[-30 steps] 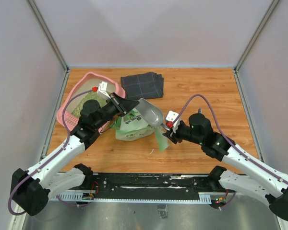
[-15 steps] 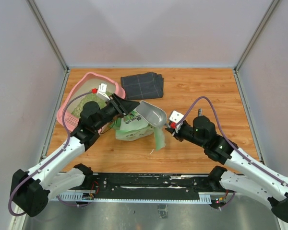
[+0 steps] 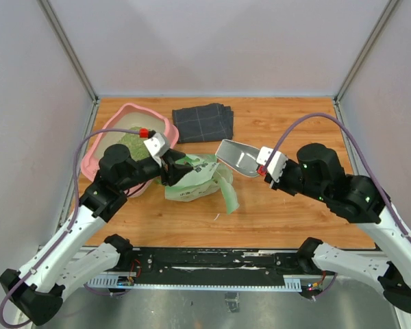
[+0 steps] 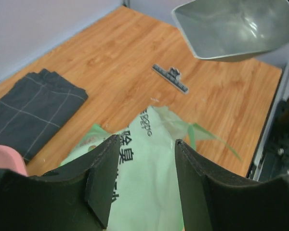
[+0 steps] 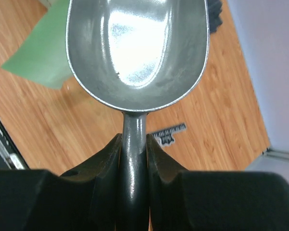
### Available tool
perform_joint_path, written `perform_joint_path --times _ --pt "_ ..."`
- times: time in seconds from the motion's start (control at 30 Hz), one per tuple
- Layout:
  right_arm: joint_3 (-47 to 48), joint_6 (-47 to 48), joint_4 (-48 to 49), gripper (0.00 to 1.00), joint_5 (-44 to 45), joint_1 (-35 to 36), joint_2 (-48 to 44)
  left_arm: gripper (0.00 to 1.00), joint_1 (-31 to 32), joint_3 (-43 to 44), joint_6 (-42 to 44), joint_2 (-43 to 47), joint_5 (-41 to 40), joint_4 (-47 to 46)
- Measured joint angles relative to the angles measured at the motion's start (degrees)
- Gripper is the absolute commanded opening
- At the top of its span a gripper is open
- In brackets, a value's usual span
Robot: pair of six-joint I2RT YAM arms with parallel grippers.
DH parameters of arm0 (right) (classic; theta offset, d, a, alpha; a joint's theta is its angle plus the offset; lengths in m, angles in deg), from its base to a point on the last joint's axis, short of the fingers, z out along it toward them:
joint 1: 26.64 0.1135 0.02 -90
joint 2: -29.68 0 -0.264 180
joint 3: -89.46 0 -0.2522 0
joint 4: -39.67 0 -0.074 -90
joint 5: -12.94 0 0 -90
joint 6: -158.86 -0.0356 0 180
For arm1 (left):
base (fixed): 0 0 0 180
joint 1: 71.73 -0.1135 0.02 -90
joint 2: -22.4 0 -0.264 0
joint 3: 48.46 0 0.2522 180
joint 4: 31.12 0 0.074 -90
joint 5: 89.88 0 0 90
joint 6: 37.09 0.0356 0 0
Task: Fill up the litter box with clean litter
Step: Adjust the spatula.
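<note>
The litter box [image 3: 133, 107] sits at the counter's [image 3: 294, 212] far-left corner, skewed to the edges, its long axis running near-left to far-right. The clean litter [image 3: 129, 142] in it shows only from overhead; the left wrist view catches just a pink corner.

Beside it lies the green-and-white bag [image 3: 195, 179], with the left end effector [image 4: 147, 144] over it, fingers apart and empty. The right end effector [image 5: 134, 144] is clamped on the handle of the metal scoop [image 5: 137, 45], whose bowl is bare and points toward the bag.

Only the wrist views show a small black clip [image 4: 170, 78] on the wood. The folded cloth [image 3: 203, 121] lies at the far edge. The right half of the counter offers open room.
</note>
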Motion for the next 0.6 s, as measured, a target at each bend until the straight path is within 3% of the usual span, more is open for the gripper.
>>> perform_joint_path --times 0.3,0.5,0.6 --pt "10.9 4.5 -21.0 0.01 7.3 0.0 11.5 0.61 5.7 -1.6 13.8 -0.4 5.8 8.0" --pt "17.6 4.9 -25.9 0.01 8.2 0.4 20.2 0.50 7.0 -2.8 18.1 0.3 6.1 9.2" --pt "18.3 5.0 -26.6 0.01 7.5 1.6 23.5 0.16 7.1 -4.5 20.5 1.7 5.7 9.9"
